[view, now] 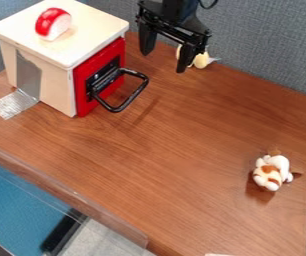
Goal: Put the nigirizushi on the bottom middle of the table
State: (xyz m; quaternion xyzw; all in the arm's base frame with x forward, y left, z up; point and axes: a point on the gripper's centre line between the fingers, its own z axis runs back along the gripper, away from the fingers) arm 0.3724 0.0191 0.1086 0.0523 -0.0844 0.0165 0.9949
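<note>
Brown wood-grain table (pixel 182 160) lies under the red-and-white, rounded toy nigirizushi (pixel 53 23), which sits on the pale flat top of a wooden toy oven (pixel 43 75) with a red front and black handle (pixel 132 95), at the far left. Right of the oven, the black two-finger gripper (pixel 164 62) hangs with its fingers parted and nothing between them, so the step in hand looks to be the pick-up. Next it likely needs to go left over the sushi, straddle and grip it, then carry it to the table's near middle.
</note>
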